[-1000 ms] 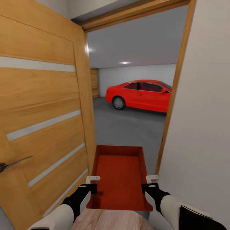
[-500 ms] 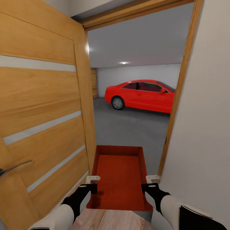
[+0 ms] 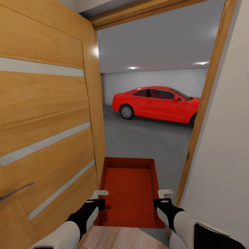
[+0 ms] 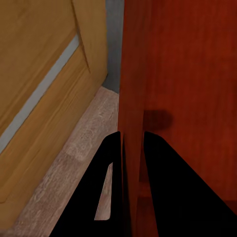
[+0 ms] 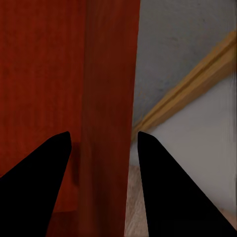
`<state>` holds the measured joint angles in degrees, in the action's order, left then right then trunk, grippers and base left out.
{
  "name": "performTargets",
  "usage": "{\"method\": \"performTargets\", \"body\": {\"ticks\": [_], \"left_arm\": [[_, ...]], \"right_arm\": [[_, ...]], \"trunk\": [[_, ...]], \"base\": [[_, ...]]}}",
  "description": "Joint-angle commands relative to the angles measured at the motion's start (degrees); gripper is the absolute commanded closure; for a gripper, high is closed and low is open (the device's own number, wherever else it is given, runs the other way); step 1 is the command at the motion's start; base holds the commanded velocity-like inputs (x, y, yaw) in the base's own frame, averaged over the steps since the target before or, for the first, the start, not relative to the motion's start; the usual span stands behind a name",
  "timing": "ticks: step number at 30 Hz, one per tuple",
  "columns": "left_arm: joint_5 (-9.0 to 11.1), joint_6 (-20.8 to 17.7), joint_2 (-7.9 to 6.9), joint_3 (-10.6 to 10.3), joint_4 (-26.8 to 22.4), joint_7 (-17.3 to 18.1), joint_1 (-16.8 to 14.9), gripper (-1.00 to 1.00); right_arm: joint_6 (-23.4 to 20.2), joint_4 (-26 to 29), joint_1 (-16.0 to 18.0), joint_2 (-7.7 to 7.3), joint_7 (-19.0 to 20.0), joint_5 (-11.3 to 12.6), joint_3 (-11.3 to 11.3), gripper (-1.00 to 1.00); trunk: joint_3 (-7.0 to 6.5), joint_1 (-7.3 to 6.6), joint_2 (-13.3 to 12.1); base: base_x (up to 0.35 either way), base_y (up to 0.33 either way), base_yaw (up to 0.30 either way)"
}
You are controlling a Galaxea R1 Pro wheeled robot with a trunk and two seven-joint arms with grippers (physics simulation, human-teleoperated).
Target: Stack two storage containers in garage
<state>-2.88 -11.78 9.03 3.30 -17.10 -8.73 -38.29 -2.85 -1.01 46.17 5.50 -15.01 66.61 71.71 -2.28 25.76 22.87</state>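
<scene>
— What changed since a second ago?

— Mostly the camera: the whole view has slid, so the doorway shows more of the garage, and the red car point(image 3: 157, 104) is now seen almost to its front, with a second ceiling light in sight. The open wooden door point(image 3: 45, 114) takes more of the left side, and its handle point(image 3: 15, 192) sits lower in the picture. The bin and both arms sit where they did.

— Where is the storage container?

— The orange-red storage container point(image 3: 129, 192) is carried level in front of the robot, between the two claws, its far end over the dark grey garage floor point(image 3: 145, 138), its near end over the wood planks point(image 3: 117, 238).

— And the claws?

— The left claw point(image 3: 100, 194) is clamped on the bin's left wall; in the left wrist view its black fingers point(image 4: 111, 197) sit on either side of that wall point(image 4: 132, 98). The right claw point(image 3: 164, 193) grips the right wall likewise, its fingers point(image 5: 39, 182) straddling the rim.

— What's to the right?

— A pale wall point(image 3: 224, 155) and the door frame point(image 3: 204, 103).
</scene>
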Motion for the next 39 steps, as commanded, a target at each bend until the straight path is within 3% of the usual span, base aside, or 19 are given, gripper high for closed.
{"method": "performTargets", "body": {"ticks": [1,22,39], "left_arm": [[0.07,-0.27,-0.42,-0.40,1.10,-0.06,0.05,1.00],[0.07,-0.29,-0.42,-0.40,1.12,-0.04,0.05,1.00],[0.07,-0.32,-0.42,-0.40,1.10,0.03,0.06,1.00]], "right_arm": [[0.47,0.05,0.06,-0.35,-0.11,-0.43,-1.21,1.00],[0.47,0.05,0.06,-0.32,-0.11,-0.43,-1.17,1.00],[0.47,0.05,0.06,-0.31,-0.11,-0.43,-1.14,1.00]], "trunk": [[0.02,0.02,0.05],[0.02,0.02,0.05],[0.02,0.02,0.05]], "base": [[0.009,0.008,-0.231],[0.004,0.004,-0.211],[0.165,0.228,-0.040]]}}
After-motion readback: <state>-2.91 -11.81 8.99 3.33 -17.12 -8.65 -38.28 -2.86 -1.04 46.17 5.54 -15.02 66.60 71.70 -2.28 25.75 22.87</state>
